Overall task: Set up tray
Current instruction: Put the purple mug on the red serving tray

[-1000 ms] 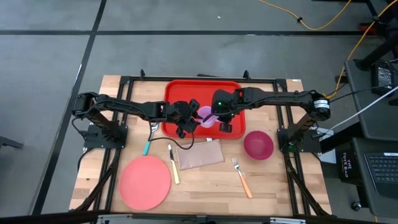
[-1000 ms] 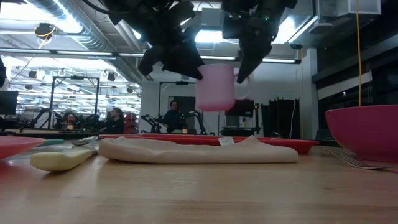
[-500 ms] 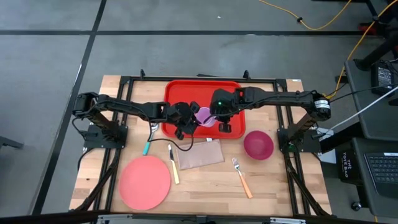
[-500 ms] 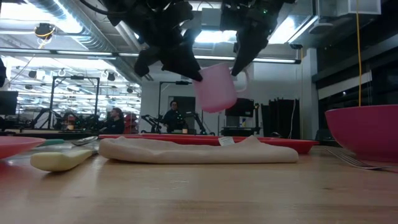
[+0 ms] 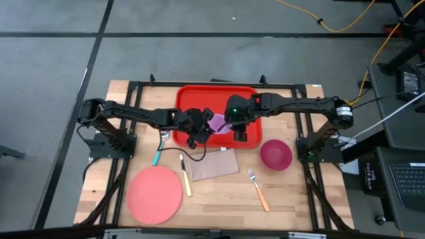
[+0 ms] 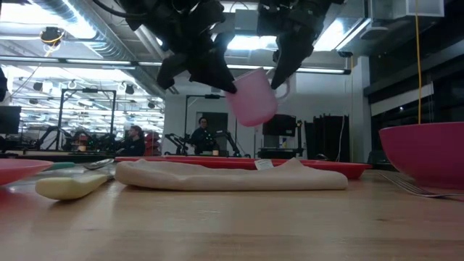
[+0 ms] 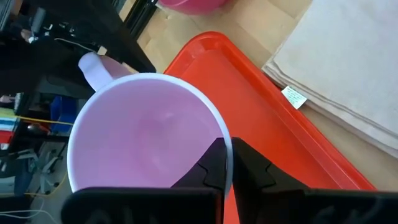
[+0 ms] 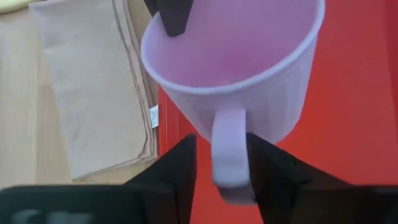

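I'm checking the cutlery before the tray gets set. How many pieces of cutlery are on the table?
3, perhaps: an orange-handled fork near the bowl, a cream-handled knife left of the napkin, and a teal-handled utensil, its head partly hidden.

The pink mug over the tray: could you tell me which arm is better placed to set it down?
Left, probably. The left gripper has its jaws pinched on the rim of the pink mug, tilted above the tray. The right gripper only straddles its handle, with a gap on one side.
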